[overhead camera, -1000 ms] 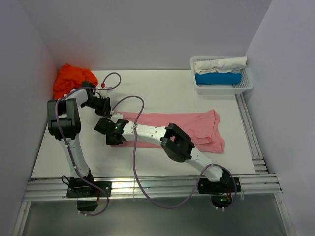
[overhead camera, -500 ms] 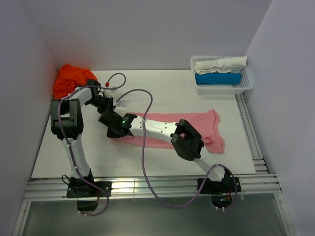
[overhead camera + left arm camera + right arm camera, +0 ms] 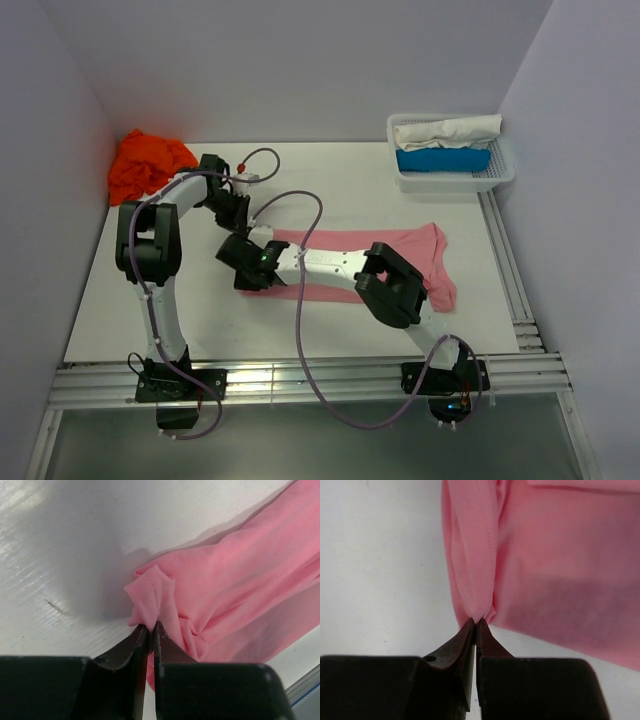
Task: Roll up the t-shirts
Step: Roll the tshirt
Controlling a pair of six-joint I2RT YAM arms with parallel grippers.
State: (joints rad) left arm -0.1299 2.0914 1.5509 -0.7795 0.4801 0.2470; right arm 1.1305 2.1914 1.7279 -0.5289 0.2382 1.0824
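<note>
Left wrist, right wrist: both arms' jaws pinched shut on the left end of the pink t-shirt, which lies flat on the desk. Roll seems just starting. Next, turn that end over evenly, both sides together.

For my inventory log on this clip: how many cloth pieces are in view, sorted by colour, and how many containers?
pink t-shirt: 1
orange t-shirt: 1
white rolled cloth: 1
blue rolled cloth: 1
white basket: 1
Total: 5
</note>
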